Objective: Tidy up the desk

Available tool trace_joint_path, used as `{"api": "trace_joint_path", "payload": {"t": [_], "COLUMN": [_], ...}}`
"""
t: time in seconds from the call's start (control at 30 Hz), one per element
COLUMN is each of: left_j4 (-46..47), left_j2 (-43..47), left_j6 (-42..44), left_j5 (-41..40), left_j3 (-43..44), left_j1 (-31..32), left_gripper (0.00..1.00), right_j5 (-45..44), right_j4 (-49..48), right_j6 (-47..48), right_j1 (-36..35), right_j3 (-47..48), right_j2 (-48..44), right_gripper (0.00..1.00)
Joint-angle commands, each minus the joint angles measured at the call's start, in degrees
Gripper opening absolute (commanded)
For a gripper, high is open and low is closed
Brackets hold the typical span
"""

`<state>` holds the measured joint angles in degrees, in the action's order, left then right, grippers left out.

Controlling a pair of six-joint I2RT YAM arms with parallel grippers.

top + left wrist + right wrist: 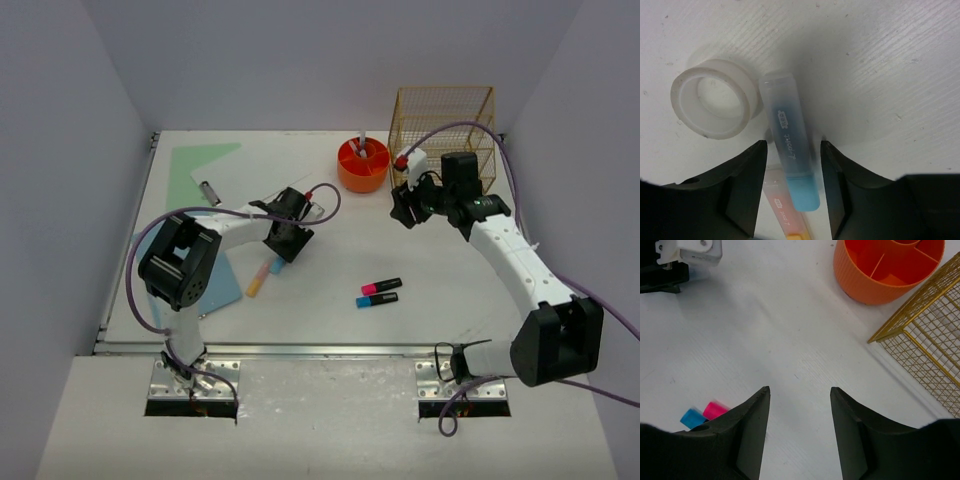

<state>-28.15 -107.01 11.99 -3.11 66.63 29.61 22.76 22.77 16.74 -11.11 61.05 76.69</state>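
Note:
The white desk holds scattered stationery. My left gripper is low over its left-middle. In the left wrist view its jaws stand either side of a pale blue highlighter, with a narrow gap on each side. A pale orange highlighter lies under and beside the blue one. A roll of clear tape touches the blue highlighter's far end. My right gripper hovers open over bare desk, nothing between its fingers.
An orange pen holder and a gold wire rack stand at the back right. A pink-capped and a blue-capped highlighter lie mid-desk. Green paper, a blue sheet and a small dark object sit at the left.

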Motion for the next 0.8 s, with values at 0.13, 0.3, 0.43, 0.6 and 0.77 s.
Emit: {"api": "trace_joint_path", "payload": {"t": [0.13,0.3,0.43,0.6,0.77], "left_j4": [-1.5,-3.7,-5.9,-8.3,-7.8], "left_j2": [0.2,5.2,8.3,9.5,8.5], "left_j6": [-3.9,-10.2,-24.7,-35.3,-37.2], "left_j5": [8.0,17.7,14.1,12.3,16.3], "left_j3": [3.7,7.4,9.6,9.3,7.6], "left_j1": [0.1,0.1,-0.1,-3.0,-3.7], "left_gripper": [0.08,0.0,0.0,0.0,0.0], "right_j5": [4.9,3.8,3.0,-0.8,-2.7], "right_j4": [-3.9,-9.3,-13.2,-16.9,-21.6], "right_j6": [11.6,34.9,45.5,52.2,59.5], "right_j1": [-1.1,-8.8,-18.0,-29.2,-36.4], "right_j3": [-3.9,-11.6,-14.6,-14.5,-14.5], "right_j2": [-5.6,-9.6,-10.7,-7.5,-1.2], "right_gripper": [0.55,0.64,0.71,0.76,0.75]}}
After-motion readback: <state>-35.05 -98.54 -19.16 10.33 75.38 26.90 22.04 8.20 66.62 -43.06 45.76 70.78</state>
